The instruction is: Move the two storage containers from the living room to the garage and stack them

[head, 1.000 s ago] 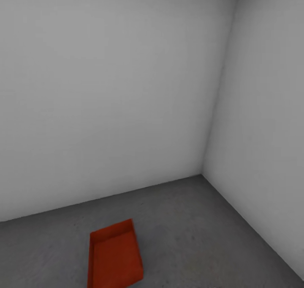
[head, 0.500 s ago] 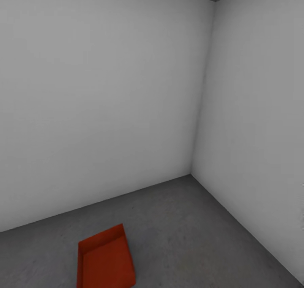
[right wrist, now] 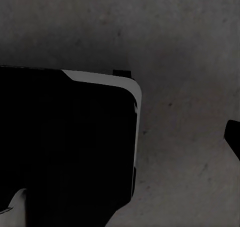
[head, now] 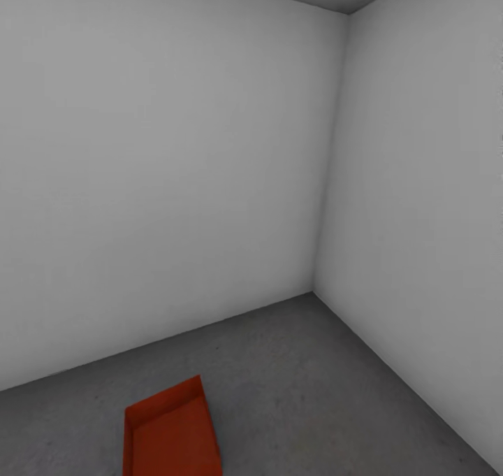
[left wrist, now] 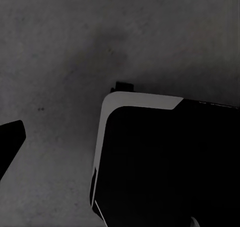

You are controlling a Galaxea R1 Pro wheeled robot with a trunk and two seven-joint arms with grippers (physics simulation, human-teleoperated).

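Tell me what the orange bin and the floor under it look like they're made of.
The storage container looks like smooth, matte plastic: flat uniform orange-red, thin straight walls, no grain or seams, though a render leaves that open. The floor reads as bare concrete: dark grey, mottled and speckled, with a rough, unpolished finish and no shine.

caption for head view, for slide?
One orange-red storage container on the garage's concrete floor, near the corner of two plain walls.

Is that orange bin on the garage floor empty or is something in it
Empty as far as visible: the storage container shows only bare orange inside; its near end is cut off.
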